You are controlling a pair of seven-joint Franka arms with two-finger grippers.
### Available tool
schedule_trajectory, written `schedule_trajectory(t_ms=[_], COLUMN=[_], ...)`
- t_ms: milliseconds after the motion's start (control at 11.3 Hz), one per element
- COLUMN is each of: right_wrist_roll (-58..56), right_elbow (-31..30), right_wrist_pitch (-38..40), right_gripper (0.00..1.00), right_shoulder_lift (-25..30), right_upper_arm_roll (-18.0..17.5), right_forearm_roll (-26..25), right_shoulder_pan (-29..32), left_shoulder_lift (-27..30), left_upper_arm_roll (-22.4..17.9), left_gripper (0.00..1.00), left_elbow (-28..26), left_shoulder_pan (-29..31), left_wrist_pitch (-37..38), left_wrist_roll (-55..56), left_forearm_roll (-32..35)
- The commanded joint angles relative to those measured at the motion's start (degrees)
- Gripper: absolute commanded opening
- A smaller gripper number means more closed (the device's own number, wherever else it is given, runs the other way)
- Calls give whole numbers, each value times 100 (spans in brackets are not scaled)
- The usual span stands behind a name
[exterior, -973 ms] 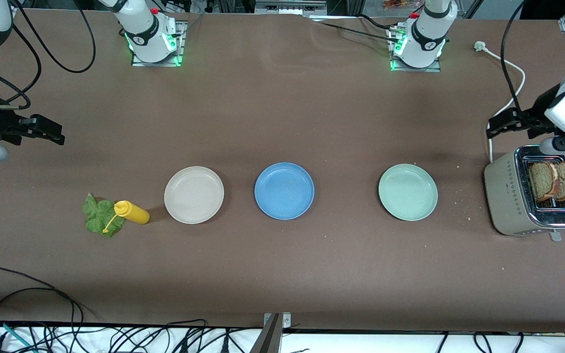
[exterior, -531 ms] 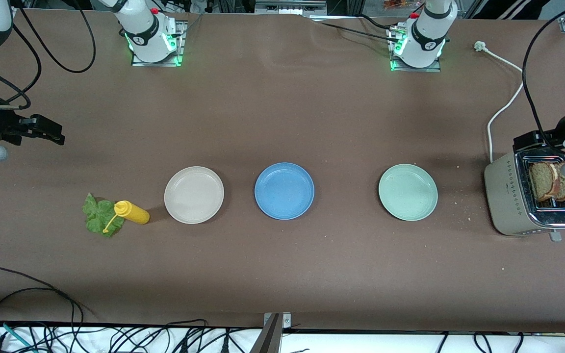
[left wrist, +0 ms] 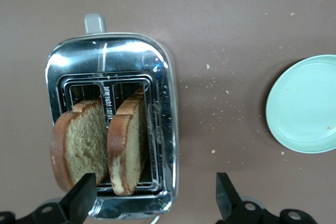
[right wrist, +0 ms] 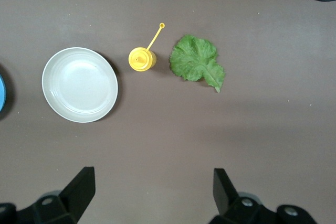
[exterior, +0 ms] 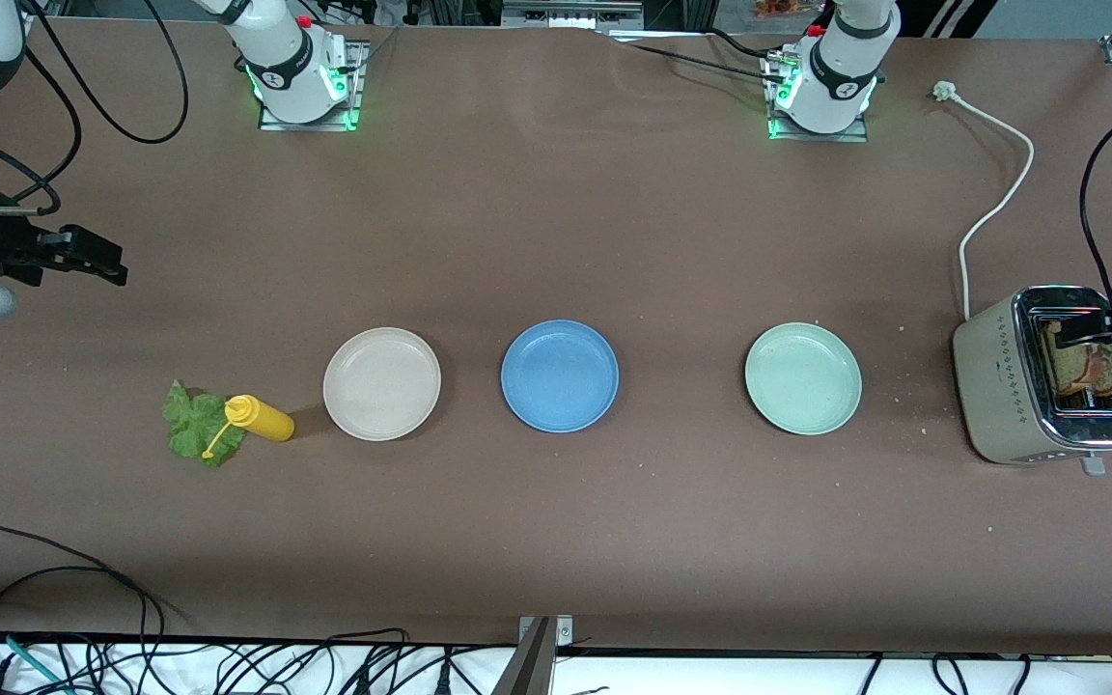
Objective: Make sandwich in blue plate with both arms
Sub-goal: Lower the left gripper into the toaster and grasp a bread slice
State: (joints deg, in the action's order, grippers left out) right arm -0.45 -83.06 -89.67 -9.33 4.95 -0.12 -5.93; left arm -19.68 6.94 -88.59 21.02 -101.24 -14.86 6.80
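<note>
The brown surface carries a toaster at the left arm's end with two bread slices standing in its slots, then a row of three plates: a mint-green plate, the bare blue plate in the middle, and a cream plate. Toward the right arm's end, a yellow squeeze bottle stands just beside a lettuce leaf. The left hand hangs over the toaster with fingers spread and nothing between them, and the right hand, likewise spread and empty, waits over the surface near the leaf.
</note>
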Motion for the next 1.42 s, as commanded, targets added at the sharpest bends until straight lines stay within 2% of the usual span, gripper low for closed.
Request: schedule_trajectory(t_ms=[0,177,354,531,619,708,885,1150,1327], right_wrist_roll=[53,53,53,53,53,36,36,36,36], right_elbow=[9,9,9,9,9,18,18,18,18], right_wrist_pitch=[46,46,46,46,46,46,29,37,37], right_gripper=[100,100,100,100,100,100,100,100,100], right_shoulder_lift=[63,63,63,63,63,63,63,63,63], right_upper_arm_roll=[-3,-11,-11,-11,-11,-11,-29,-20,-20], right_forearm_roll=[65,65,65,73,65,65,65,74,74], right_shoulder_pan=[4,4,4,4,4,4,4,4,4], left_shoulder_lift=[-456,-563,-702,-765,-765,-765,-713,-318,-115], left_upper_arm_roll=[62,62,62,62,71,71,88,158,377], left_gripper=[100,99,74,24,6,0,0,0,0], left_elbow=[210,167,122,114,114,114,175,263,603], left_shoulder_pan=[191,270,358,429,403,411,394,368,298], left_wrist_pitch=[-62,-132,-150,-142,-115,-71,-10,359,1006], left_wrist_roll=[-183,-471,-676,-702,-711,-711,-676,-702,-711], left_forearm_roll=[164,242,243,243,243,234,243,339,419])
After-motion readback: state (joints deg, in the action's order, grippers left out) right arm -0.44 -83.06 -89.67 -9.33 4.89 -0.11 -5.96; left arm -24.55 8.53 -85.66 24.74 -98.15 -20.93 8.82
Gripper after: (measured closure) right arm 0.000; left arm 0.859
